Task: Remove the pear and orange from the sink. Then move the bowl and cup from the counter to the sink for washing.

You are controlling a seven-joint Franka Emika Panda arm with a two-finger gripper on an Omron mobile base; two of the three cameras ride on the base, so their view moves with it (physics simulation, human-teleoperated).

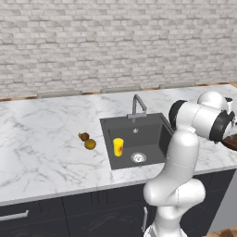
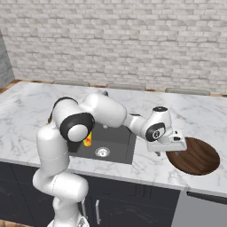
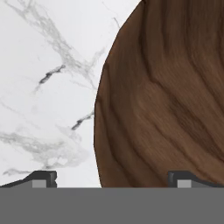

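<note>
Claw spread over the bowl's rim

Marble surface [image 1: 41, 139] carries the pear [image 1: 84, 136] and the orange [image 1: 90, 144], the two fruits just beside each other to the left of the sink [image 1: 152, 121]. Inside the dark basin the yellow cup [image 1: 118, 146] stands upright near the round drain (its red-orange mark faces the left base camera). To the right of the sink, the wood-look bowl [image 2: 197, 156] rests on the surface near the front edge. The claw [image 2: 172, 152] hovers low at the bowl's left rim, its jaws spread wide with nothing between them. In the hand view one fingertip [image 3: 43, 178] sits over bare marble and the other over the bowl, so the rim lies between them.
</note>
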